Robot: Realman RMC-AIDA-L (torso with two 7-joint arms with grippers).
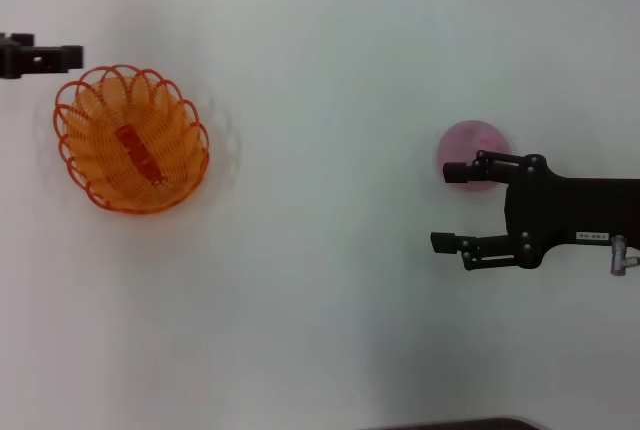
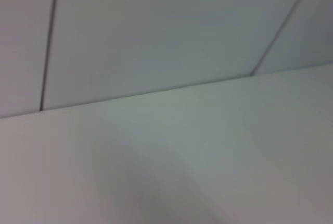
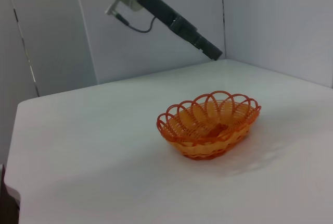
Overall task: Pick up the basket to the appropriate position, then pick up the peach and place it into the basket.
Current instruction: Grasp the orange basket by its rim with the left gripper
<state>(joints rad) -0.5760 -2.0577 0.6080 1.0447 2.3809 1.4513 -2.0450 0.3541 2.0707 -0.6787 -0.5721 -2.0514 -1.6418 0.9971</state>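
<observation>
My right gripper (image 1: 448, 207) jaws apart, upper finger over the peach (image 1: 472, 153) — could knock it rolling, basket (image 1: 131, 138) far off.

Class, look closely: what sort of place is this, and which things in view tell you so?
Probably a robot test bench: a plain white table ringed by blank wall panels, with only an orange wire basket with a red item in it, a peach and two robot arms.
</observation>
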